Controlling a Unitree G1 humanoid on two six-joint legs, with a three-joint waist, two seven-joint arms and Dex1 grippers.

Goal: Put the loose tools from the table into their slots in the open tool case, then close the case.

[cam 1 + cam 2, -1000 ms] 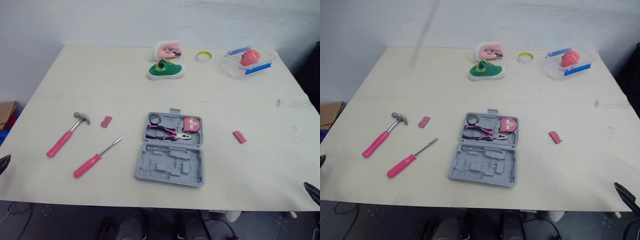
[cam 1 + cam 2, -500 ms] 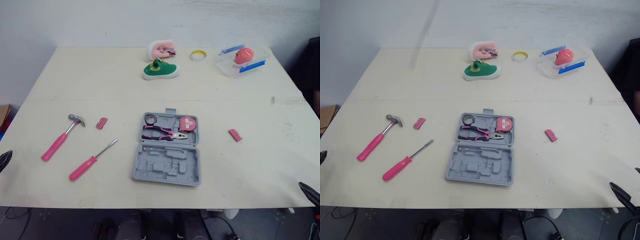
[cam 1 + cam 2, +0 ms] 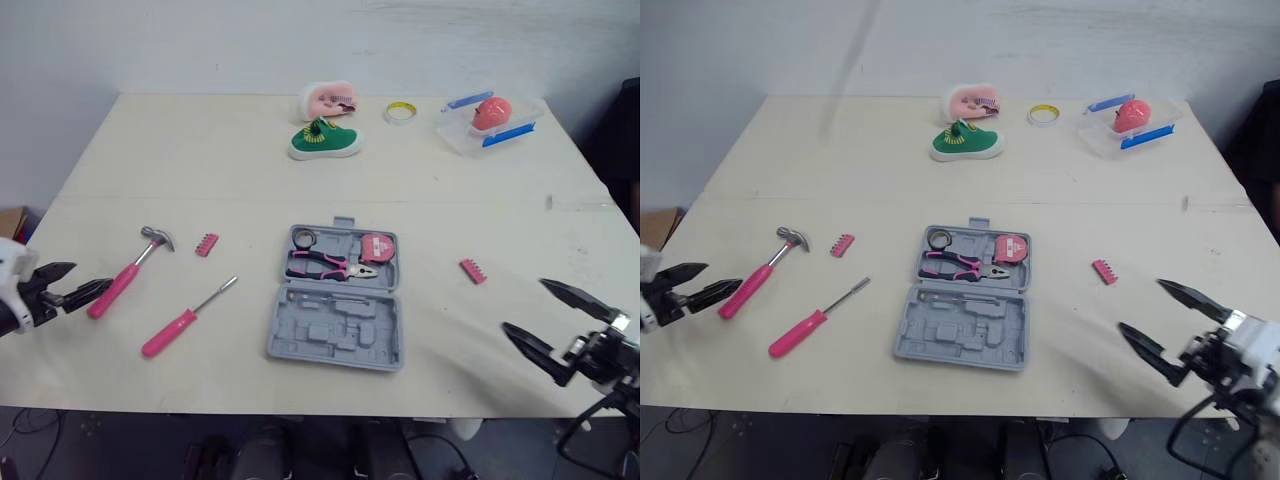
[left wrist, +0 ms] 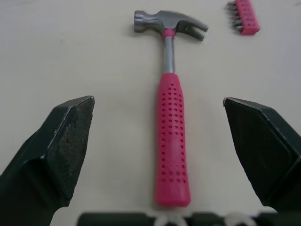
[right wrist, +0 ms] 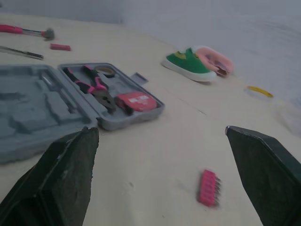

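Note:
The grey tool case [image 3: 338, 305] lies open at the table's middle. Its far half holds pink-handled pliers [image 3: 335, 267], a pink tape measure [image 3: 379, 248] and a small ring [image 3: 305, 237]. Left of it lie a pink screwdriver [image 3: 186, 318], a pink-handled hammer [image 3: 128, 274] and a pink bit strip [image 3: 207, 244]. Another bit strip [image 3: 473, 271] lies right of the case. My left gripper [image 3: 90, 280] is open at the hammer's handle end [image 4: 170, 141], which lies between the spread fingers. My right gripper [image 3: 524, 305] is open above the front right of the table, with nothing in it.
At the back stand a green shoe [image 3: 324, 140], a pink object [image 3: 328, 98], a yellow tape roll [image 3: 402, 112] and a clear box [image 3: 490, 122] with blue clips and a pink item. The table's front edge runs just below both grippers.
Both grippers have come in from the picture's lower corners. The left one now straddles the hammer's handle end; the right one hangs over the front right of the table. The camera shifted slightly.

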